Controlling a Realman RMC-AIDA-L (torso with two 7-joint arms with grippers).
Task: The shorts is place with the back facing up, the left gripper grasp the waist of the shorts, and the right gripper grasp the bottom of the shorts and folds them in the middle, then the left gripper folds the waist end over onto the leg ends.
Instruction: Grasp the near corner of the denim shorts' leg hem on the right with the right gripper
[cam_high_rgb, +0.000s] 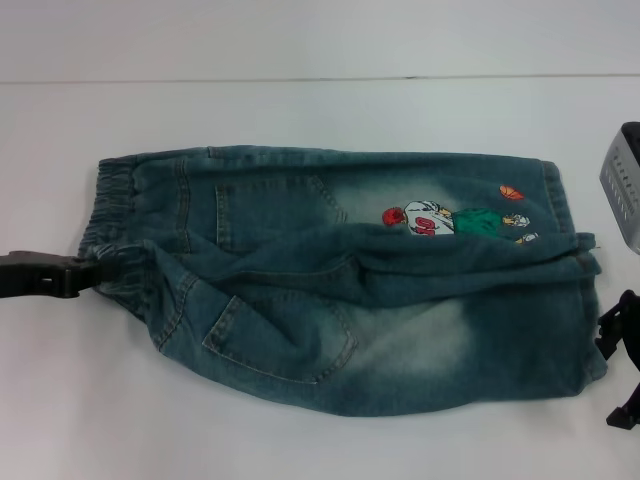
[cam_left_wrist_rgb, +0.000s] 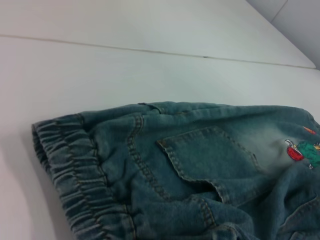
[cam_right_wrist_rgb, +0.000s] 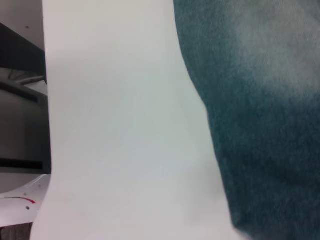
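A white table (cam_high_rgb: 300, 430) fills most of the scene, with a thin dark seam (cam_high_rgb: 250, 79) running across its far part. Beyond the table's edge in the right wrist view stands dark shelving (cam_right_wrist_rgb: 20, 100), above a pale floor (cam_right_wrist_rgb: 20, 205) with a red mark.

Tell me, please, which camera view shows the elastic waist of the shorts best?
The left wrist view: the waist fills the foreground, its ruched gathers plain. The head view shows it smaller, at the left tool. The right wrist view shows only plain denim of the shorts.

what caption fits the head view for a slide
Left tool at the waist of denim shorts; right tool beside the leg ends.
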